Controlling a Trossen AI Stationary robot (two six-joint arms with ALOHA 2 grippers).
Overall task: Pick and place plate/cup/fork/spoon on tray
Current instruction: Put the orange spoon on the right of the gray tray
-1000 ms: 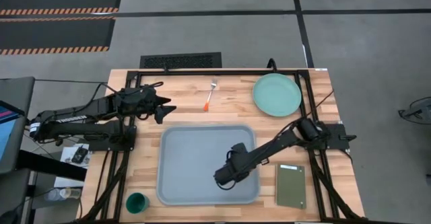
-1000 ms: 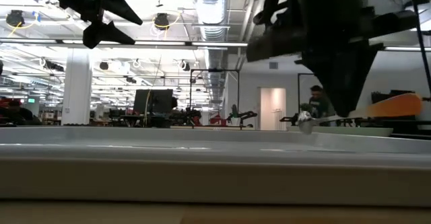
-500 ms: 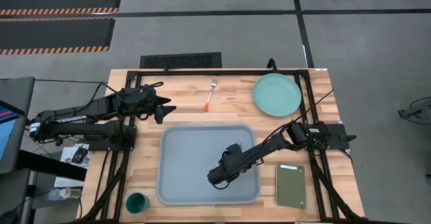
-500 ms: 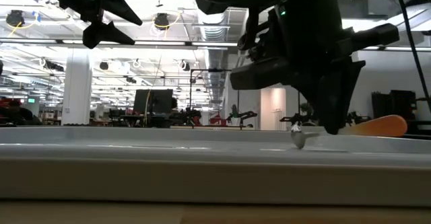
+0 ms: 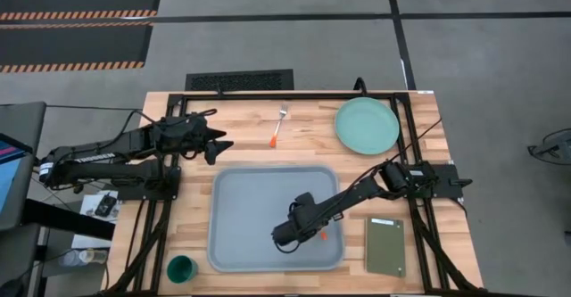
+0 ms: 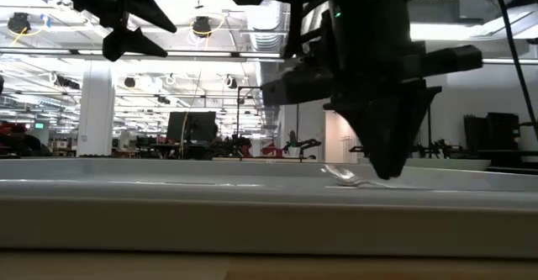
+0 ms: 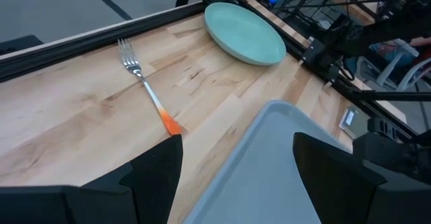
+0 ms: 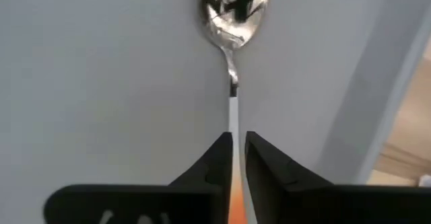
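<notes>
The spoon (image 8: 232,22), with a silver bowl and an orange handle, is in my right gripper (image 5: 284,239), which is letting go of it low over the middle of the grey-blue tray (image 5: 241,199). My left gripper (image 5: 223,144) is open and empty, above the table's far left part. The fork (image 5: 278,127) lies flat on the wood beyond the tray. The pale mint-green plate (image 5: 367,125) rests on the table at the far right. The dark green cup (image 5: 181,268) stands at the near left, beside the tray. My right gripper is parting its two fingers around the spoon's handle (image 8: 235,120), where the metal neck meets the orange part. The fingers point almost straight down at the handle. The spoon's bowl (image 6: 340,175) rests on the tray floor; its orange end (image 5: 323,236) points back toward the right.
A dark olive-green slab (image 5: 384,246) lies right of the tray at the near right. A black frame (image 5: 294,94) runs along the table's far edge. Bare wood lies between the fork and the plate.
My right gripper has gone down and toward the table's left edge over the tray, and is now letting go of the spoon. The spoon, held above the tray floor a second ago, now has its bowl down on the tray.
</notes>
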